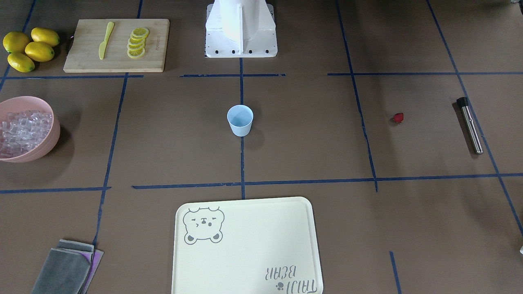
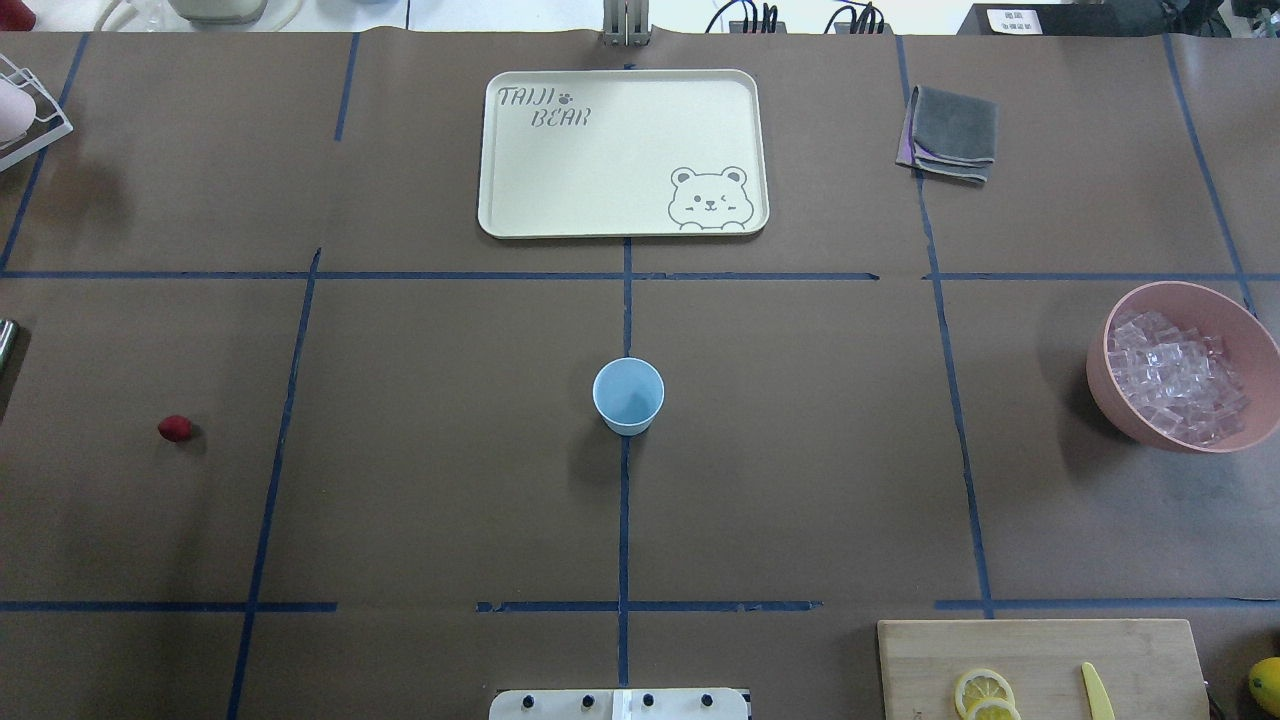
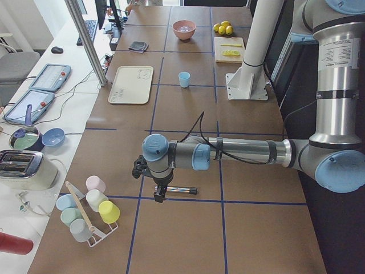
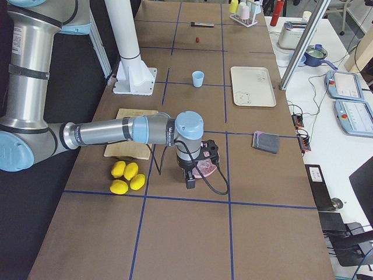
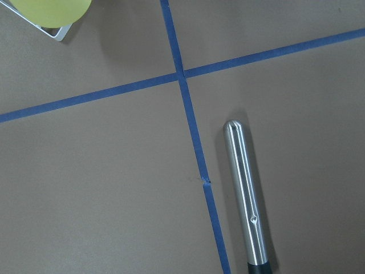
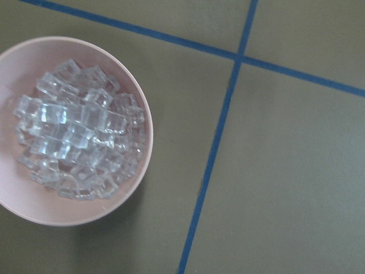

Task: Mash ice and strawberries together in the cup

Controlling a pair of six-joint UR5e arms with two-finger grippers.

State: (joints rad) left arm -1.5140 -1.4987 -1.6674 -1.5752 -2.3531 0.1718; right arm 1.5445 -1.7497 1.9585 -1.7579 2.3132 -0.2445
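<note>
The cream tray (image 2: 520, 210) reads "TAIJI BEAR" beside a drawn bear face. A small stamp on the cutting board (image 1: 90, 61) is too small to read. One light-blue cup (image 2: 628, 396) stands upright at the middle of the desk (image 2: 430, 480), on the blue tape line. One strawberry (image 2: 174, 428) lies well apart toward the robot's left, near one steel muddler (image 1: 470, 125). The ice (image 2: 1175, 375) fills one pink bowl (image 2: 1105, 395) on the robot's right. Four lemons (image 1: 30, 49) sit beside the board, which carries one yellow knife (image 1: 105, 40) and overlapping lemon slices (image 1: 137, 43), about five. The left end effector (image 3: 158, 198) hangs over the muddler and the right end effector (image 4: 189, 183) over the bowl; both are open.
</note>
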